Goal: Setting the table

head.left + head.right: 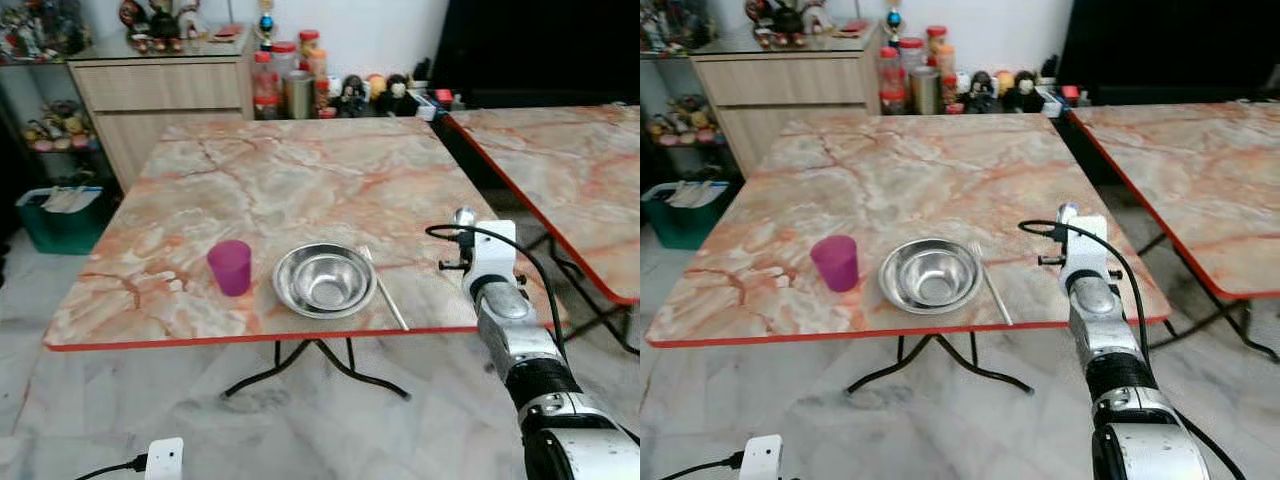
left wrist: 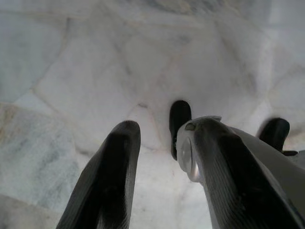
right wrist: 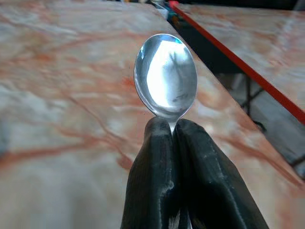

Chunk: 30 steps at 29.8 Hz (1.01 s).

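Note:
On the marble-patterned table [image 1: 300, 170], near its front edge, stand a purple cup [image 1: 231, 267] and a steel bowl [image 1: 324, 279]. A thin metal utensil [image 1: 385, 288] lies just right of the bowl. My right gripper [image 3: 172, 126] is shut on the neck of a metal spoon [image 3: 166, 75], whose bowl points up. It hovers over the table's front right corner, where the spoon [image 1: 464, 216] shows above the white wrist. My left gripper [image 2: 157, 138] hangs low over the pale stone floor with its fingers apart and nothing between them.
A second, similar table [image 1: 570, 170] stands close on the right, with a narrow gap between the two. Behind are a wooden cabinet [image 1: 160, 90] and jars and bottles [image 1: 290, 85] along the wall. A green bin [image 1: 62, 215] sits at the left. The white wrist of my left gripper shows above the floor.

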### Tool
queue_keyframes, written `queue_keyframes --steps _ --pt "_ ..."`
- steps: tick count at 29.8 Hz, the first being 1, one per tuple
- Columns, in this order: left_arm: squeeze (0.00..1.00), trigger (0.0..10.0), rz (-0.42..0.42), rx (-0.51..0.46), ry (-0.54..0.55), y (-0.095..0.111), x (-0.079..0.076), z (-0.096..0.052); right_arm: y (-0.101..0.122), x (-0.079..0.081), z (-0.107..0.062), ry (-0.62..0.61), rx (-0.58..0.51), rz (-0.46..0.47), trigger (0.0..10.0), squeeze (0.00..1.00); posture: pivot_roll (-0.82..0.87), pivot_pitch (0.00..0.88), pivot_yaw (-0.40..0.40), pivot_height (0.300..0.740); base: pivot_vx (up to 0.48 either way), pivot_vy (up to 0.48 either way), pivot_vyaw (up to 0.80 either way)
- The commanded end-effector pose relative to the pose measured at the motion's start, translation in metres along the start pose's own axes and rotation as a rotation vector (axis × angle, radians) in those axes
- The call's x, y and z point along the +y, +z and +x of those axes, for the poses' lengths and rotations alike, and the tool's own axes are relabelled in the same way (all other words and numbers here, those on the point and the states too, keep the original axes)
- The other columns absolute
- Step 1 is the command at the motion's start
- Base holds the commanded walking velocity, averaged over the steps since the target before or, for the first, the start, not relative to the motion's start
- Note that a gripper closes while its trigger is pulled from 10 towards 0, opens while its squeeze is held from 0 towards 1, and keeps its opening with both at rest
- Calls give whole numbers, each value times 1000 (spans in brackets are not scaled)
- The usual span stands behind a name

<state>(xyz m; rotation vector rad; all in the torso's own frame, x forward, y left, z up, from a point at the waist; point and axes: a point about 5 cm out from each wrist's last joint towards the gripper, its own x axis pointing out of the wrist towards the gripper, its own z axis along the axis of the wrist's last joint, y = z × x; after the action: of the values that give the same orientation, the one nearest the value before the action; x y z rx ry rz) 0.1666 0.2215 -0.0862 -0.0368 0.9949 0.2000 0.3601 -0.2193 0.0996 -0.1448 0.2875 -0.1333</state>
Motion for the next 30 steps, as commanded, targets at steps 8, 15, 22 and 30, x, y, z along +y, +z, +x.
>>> queue_keyframes --steps 8,15,22,30 --pt "0 10000 -15 -4 -5 0 -1 0 17 17 4 82 -36 6 10000 0 86 0 -25 728 0 0 0" --pt "0 10000 -15 -10 9 2 0 0 15 30 2 110 -52 -2 10000 0 84 0 -22 728 80 0 0" --pt "0 10000 -16 -9 9 3 -1 1 14 40 1 152 -53 -6 10000 0 89 0 -22 728 302 0 403" --pt "0 10000 -15 -8 10 4 0 1 19 45 1 172 -69 -27 10000 0 82 0 -21 728 301 0 577"
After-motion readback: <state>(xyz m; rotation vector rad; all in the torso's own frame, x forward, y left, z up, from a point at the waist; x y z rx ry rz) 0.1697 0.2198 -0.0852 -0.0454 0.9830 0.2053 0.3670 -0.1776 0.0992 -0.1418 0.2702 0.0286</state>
